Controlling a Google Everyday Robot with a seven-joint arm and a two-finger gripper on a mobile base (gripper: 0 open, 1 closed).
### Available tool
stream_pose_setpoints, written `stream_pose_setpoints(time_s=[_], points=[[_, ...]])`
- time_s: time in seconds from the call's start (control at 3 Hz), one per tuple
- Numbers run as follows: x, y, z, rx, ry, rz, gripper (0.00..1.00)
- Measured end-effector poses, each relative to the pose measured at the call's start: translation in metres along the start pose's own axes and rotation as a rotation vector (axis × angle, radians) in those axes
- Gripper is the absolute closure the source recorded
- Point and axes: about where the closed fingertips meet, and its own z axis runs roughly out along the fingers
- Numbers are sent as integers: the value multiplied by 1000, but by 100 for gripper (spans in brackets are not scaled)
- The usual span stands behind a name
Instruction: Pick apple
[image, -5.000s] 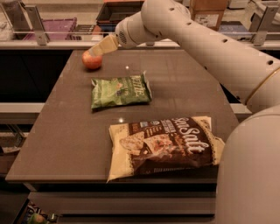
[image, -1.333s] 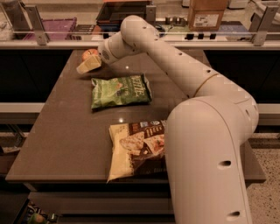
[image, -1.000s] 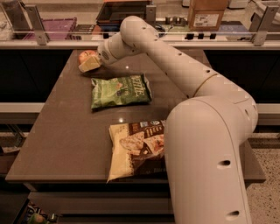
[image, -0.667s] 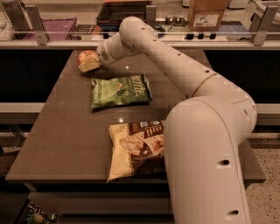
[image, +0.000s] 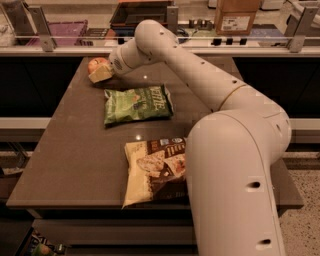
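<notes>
The small red-orange apple (image: 94, 63) is at the far left corner of the dark table (image: 75, 150). My gripper (image: 100, 71) reaches it from the right. Its pale fingers (image: 101, 74) are closed around the apple's front and right side and hide part of it. The white arm stretches from the lower right across the table to that corner.
A green chip bag (image: 136, 103) lies mid-table just in front of the gripper. A brown and white chip bag (image: 152, 170) lies near the front edge, partly behind my arm. A counter with a railing, a cardboard box (image: 236, 15) and bins runs behind the table.
Five seconds ago the gripper was just right of the apple. It now encloses the apple, and over the last second both have stayed nearly still.
</notes>
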Motion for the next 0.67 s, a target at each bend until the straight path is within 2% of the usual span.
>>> stream_pose_setpoints(time_s=[0.33, 0.67], points=[[0, 0, 0, -1, 0, 0, 100], [-8, 4, -7, -23, -2, -16, 100]])
